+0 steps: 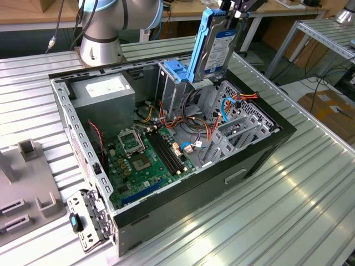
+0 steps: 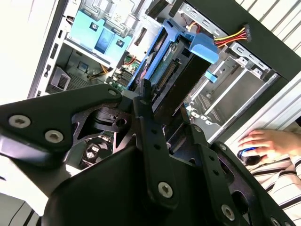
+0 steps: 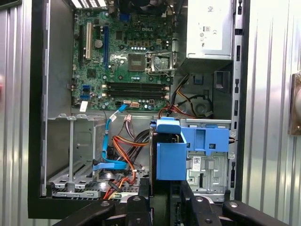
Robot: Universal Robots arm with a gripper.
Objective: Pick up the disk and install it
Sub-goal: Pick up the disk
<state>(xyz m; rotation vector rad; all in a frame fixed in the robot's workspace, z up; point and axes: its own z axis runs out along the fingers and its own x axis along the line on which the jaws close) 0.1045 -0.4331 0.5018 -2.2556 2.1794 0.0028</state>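
Observation:
The disk (image 1: 213, 47), a silver-grey drive with a white-blue label in a bright blue carrier frame, stands on edge above the open computer case (image 1: 260, 149). Its lower end sits at the mouth of the grey drive cage (image 1: 208, 94), beside the cage's blue latch (image 1: 176, 71). My gripper (image 1: 238, 8) is shut on the disk's upper end. Both wrist views show the disk (image 2: 170, 66) (image 3: 169, 157) running away from my black fingers (image 2: 149, 136) toward the cage, with the blue latch (image 3: 207, 139) beside it.
The case holds a green motherboard (image 1: 144, 160), a grey power supply (image 1: 102, 91) and orange and blue cables (image 1: 224, 108). The arm's base (image 1: 102, 33) stands behind the case. A grey fixture (image 1: 22, 183) lies at the exterior view's left. A person's hand (image 2: 263, 143) rests beside the case.

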